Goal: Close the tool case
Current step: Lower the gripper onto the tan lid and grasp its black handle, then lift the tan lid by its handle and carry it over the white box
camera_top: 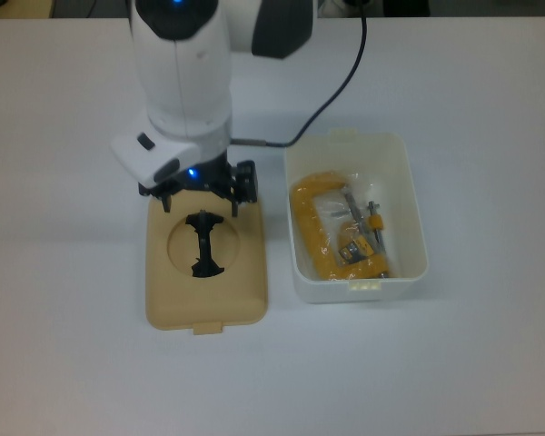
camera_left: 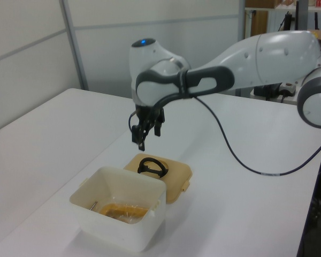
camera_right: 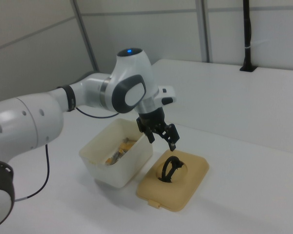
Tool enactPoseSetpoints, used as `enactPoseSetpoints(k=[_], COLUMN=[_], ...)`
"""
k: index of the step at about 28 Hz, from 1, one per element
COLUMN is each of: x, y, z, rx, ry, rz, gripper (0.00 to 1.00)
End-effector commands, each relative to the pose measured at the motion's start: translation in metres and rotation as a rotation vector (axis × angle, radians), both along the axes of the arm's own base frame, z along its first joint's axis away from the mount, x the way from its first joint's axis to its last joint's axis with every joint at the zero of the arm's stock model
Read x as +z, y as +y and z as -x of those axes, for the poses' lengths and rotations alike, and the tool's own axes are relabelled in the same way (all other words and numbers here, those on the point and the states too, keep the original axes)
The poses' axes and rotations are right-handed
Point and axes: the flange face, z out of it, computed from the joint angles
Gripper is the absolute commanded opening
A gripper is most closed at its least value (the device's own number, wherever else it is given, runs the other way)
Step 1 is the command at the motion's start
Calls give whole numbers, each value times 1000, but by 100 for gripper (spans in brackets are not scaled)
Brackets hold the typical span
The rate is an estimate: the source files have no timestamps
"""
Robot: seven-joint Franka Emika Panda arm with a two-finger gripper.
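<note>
The tan lid (camera_top: pixel 206 268) lay flat on the table (camera_top: pixel 64 363) just left of the open white tub (camera_top: pixel 356 218) in the top view, the gripper (camera_top: pixel 200 203) poised above it, jaws apart, a yellow clamp (camera_top: pixel 331 238) inside the tub.

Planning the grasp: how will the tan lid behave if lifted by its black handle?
The lid looks like stiff moulded plastic, so it probably won't flex. It seems thin and hollow, likely light. Its handle sits centred in the round recess, so it should hang fairly level, though it may swing.
</note>
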Motion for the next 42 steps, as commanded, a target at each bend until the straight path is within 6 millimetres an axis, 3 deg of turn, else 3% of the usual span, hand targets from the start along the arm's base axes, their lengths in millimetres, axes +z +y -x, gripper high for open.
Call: enactPoseSetpoints(k=[1,9,18,21,25,31,37,42], x=[-18,-53,-73,-78,-85,-81,-72,-62], y=[6,6,5,5,6,11,12,11], z=[-6,-11,-14,-14,-14,-14,-15,-14], rx=[-15,-11,-7,-3,-2,1,-20,-22], ry=[-13,29,43,51,59,55,42,34], rz=[22,34,45,56,58,50,46,44], gripper=[100,100,95,86,65,24,23,9])
